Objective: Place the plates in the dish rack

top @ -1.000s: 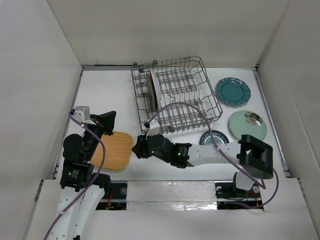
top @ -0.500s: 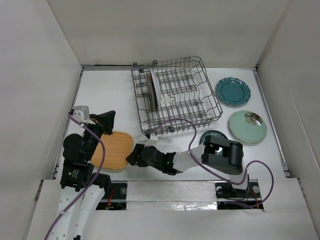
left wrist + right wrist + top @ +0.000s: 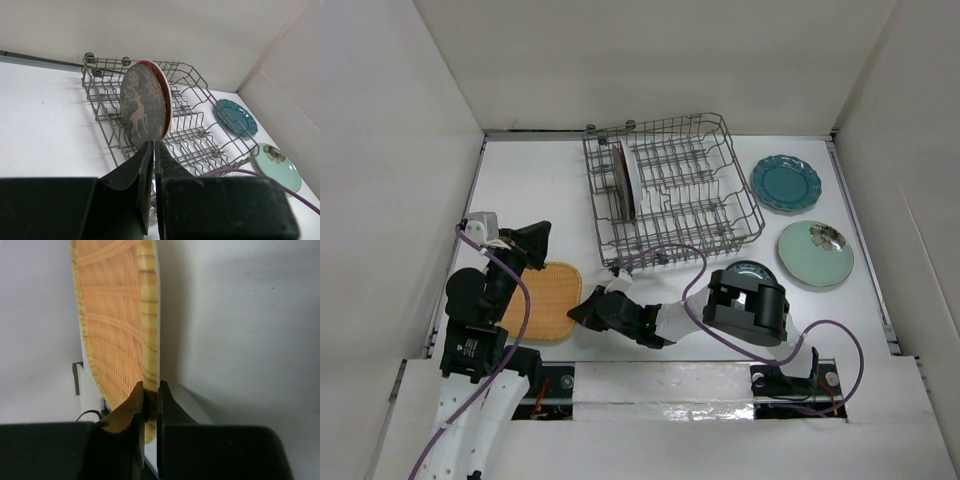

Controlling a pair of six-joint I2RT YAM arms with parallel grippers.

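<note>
only the wrist view shows right fingers (image 3: 168, 407) clamped on orange plate (image 3: 112, 315) rim, left fingers (image 3: 134, 176) together

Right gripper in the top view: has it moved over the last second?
Yes. The right gripper has slid left and toward the near edge, away from the grey metal wire dish rack, and now pinches the orange rounded-square textured plate.
</note>
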